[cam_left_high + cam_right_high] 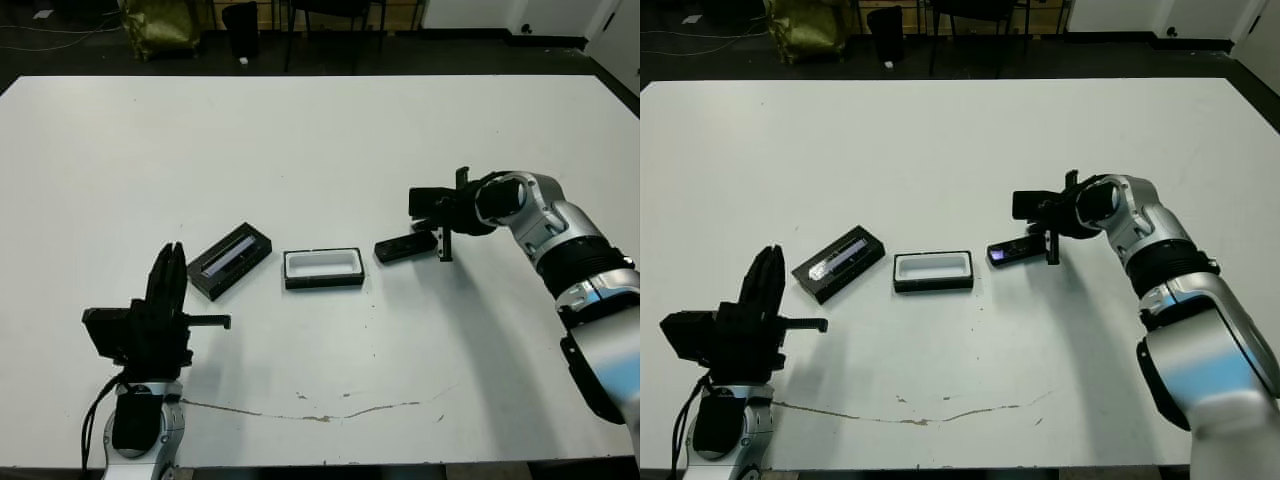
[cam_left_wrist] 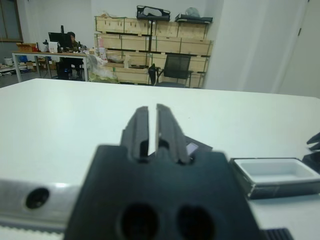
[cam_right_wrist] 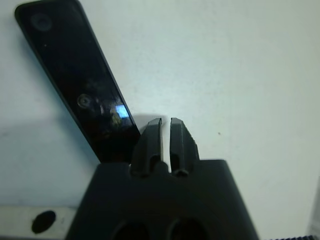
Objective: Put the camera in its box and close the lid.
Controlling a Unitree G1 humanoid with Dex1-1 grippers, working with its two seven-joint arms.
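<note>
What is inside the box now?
The box holds nothing: only its white lining shows. The camera lies on the table beside it, and the lid on its other side.

A glossy black face, catching reflections, is shown by the camera. A matt white lining is seen inside the box, and a shiny pale strip on the lid. The table is smooth white (scratched near its front edge).

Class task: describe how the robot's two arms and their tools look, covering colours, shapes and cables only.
The right arm has rounded silver-grey shells with black joints. The left arm shows a grey wrist with a black cable. Each ends in a boxy black tool, left tool and right tool, with two slim black fingers.
</note>
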